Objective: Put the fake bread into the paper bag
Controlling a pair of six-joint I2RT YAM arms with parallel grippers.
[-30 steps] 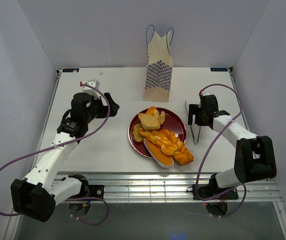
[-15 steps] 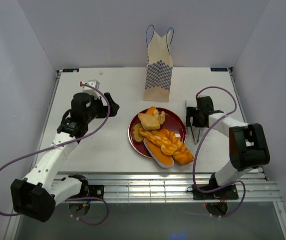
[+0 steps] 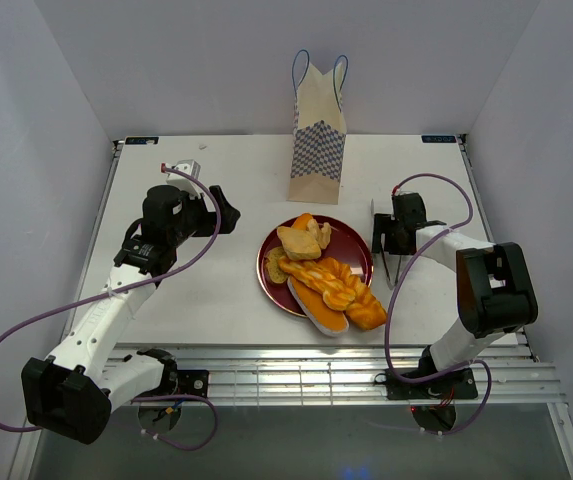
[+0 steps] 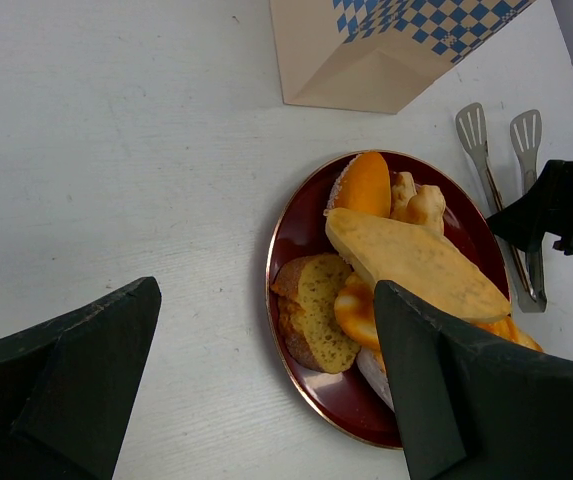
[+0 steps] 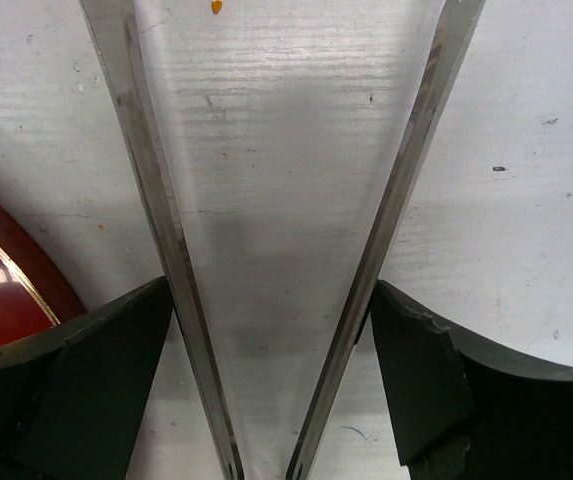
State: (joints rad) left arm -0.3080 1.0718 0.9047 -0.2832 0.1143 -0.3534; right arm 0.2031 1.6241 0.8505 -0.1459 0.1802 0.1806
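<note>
Piled fake bread (image 3: 326,280) — upright paper bag (image 3: 318,140)

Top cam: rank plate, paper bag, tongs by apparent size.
1. plate, the largest patch in view
2. paper bag, close behind; it stands upright at the far side, so the gap is unsure
3. tongs, thin, only partly showing

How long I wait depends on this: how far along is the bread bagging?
Done: nothing visible; the fake bread sits piled on the plate, and the paper bag stands apart. In hand: the right gripper straddles the tongs, not yet lifted. Remaining: every piece.
</note>
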